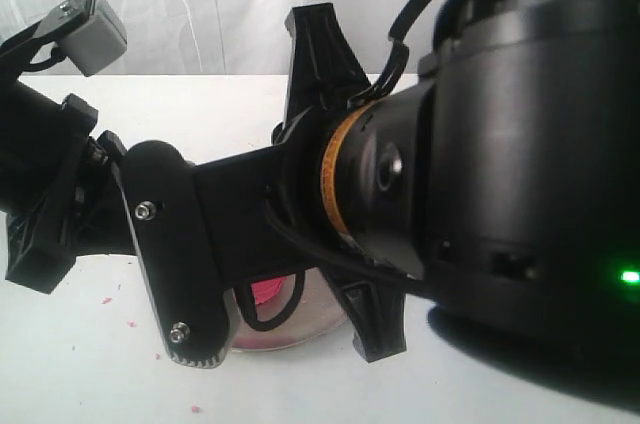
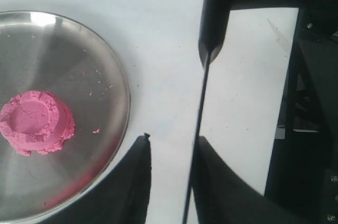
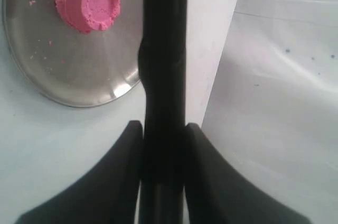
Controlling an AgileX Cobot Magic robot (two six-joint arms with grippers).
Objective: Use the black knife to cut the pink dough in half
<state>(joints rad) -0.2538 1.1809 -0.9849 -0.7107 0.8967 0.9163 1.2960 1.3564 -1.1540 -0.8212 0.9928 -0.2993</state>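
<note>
- Currently, the pink dough [image 2: 36, 122] sits as one uncut round mound with a flat, dished top on the steel plate [image 2: 113, 65], which rests on the white table [image 2: 158, 23].
- Small pink crumbs [image 2: 96, 130] lie scattered on the plate surface beside the mound; a few more lie on the table in the exterior view.
- In the right wrist view, the right gripper [image 3: 162, 131] has both fingers [image 3: 127, 150] closed against the handle of the black knife [image 3: 162, 49], which runs straight out from between them.
- From that view, the knife crosses over the plate rim [image 3: 79, 100], with the dough [image 3: 88, 3] off to one side and not touching the knife.
- In the left wrist view, the knife blade [image 2: 203, 102] appears edge-on as a thin dark line running from the handle down between the fingers [image 2: 134, 182] of the left gripper [image 2: 171, 152].
- Left gripper fingers are spread apart; the blade passes close to one finger, and contact cannot be determined.
- In the exterior view, the arms fill most of the frame, and only a sliver of the dough [image 1: 266, 291] and plate [image 1: 300, 329] is visible beneath them.
</note>
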